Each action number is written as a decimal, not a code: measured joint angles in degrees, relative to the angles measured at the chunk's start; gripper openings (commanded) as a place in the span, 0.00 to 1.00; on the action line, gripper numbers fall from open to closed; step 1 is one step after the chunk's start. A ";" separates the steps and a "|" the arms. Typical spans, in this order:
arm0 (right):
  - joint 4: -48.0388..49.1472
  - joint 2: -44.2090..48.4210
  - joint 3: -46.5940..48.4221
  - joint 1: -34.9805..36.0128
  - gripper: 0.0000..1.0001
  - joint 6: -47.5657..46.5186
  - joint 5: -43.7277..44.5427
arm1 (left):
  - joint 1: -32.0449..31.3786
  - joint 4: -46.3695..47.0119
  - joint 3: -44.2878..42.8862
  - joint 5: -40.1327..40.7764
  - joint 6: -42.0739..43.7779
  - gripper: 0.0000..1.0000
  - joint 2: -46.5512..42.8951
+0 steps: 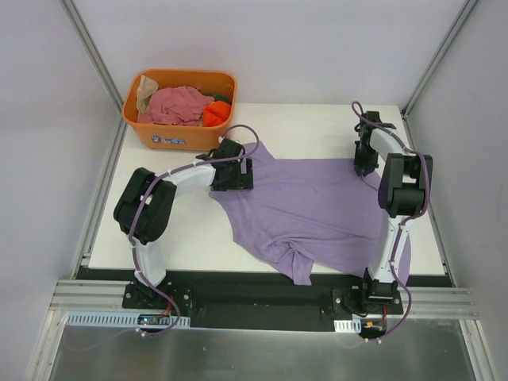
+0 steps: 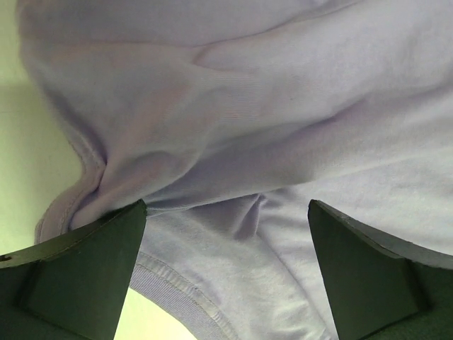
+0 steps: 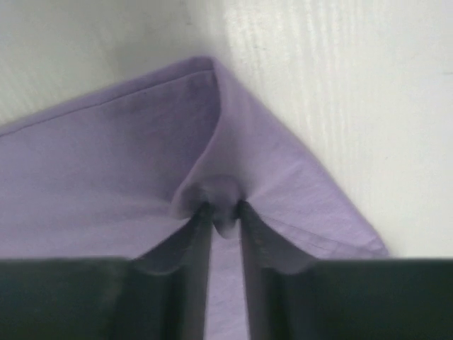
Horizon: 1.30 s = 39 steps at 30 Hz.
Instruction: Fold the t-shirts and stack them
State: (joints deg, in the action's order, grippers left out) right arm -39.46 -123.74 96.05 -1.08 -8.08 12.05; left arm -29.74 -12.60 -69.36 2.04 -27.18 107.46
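A large lavender-purple t-shirt (image 1: pixel 313 210) lies spread and rumpled on the white table, one part hanging over the front edge. My left gripper (image 1: pixel 232 176) is open at the shirt's left edge, its jaws straddling the cloth and a ribbed hem (image 2: pixel 177 294). My right gripper (image 1: pixel 364 164) is shut on a pinch of the shirt's far right corner (image 3: pixel 225 212). A dusty pink shirt (image 1: pixel 175 105), an orange one (image 1: pixel 214 116) and a beige one (image 1: pixel 145 90) lie bunched in the tub.
The orange plastic tub (image 1: pixel 178 135) stands at the table's back left corner, just behind my left gripper. The white table (image 1: pixel 302 127) is walled by grey panels and metal posts. A black base strip runs along the front edge.
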 measured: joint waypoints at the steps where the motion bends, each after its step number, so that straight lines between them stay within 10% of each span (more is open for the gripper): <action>1: -0.20 -0.24 0.33 -0.22 0.14 -0.31 0.37 | 0.24 0.24 0.22 0.00 -0.15 0.99 -0.11; 10: -3.89 -2.84 9.70 -6.36 0.11 -2.56 8.68 | 2.03 1.77 1.33 0.04 -0.70 0.99 -0.66; 11: -4.42 -3.32 12.26 -7.50 0.17 -3.19 9.66 | 2.08 1.79 1.31 0.04 -0.66 0.99 -0.68; 14: -5.01 -4.35 19.63 -9.94 0.77 -4.63 13.09 | 2.08 1.79 1.22 -0.07 -0.35 0.99 -0.66; 20: -5.46 -1.79 23.19 -11.37 0.98 -7.39 14.47 | 2.01 0.39 1.09 -1.97 0.31 0.99 -1.62; 32: 0.66 29.66 -22.95 -7.89 0.96 9.09 -9.27 | -0.59 -1.79 -5.31 -6.10 0.81 0.99 -7.34; 39: 4.94 28.61 -31.12 -7.13 0.96 12.17 -18.05 | -0.59 -2.82 -15.13 -8.02 0.81 0.99 5.38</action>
State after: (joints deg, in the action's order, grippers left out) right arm -34.52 -95.13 64.93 -8.21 4.10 -6.00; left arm -30.33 -15.42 -84.49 -5.98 -26.37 112.84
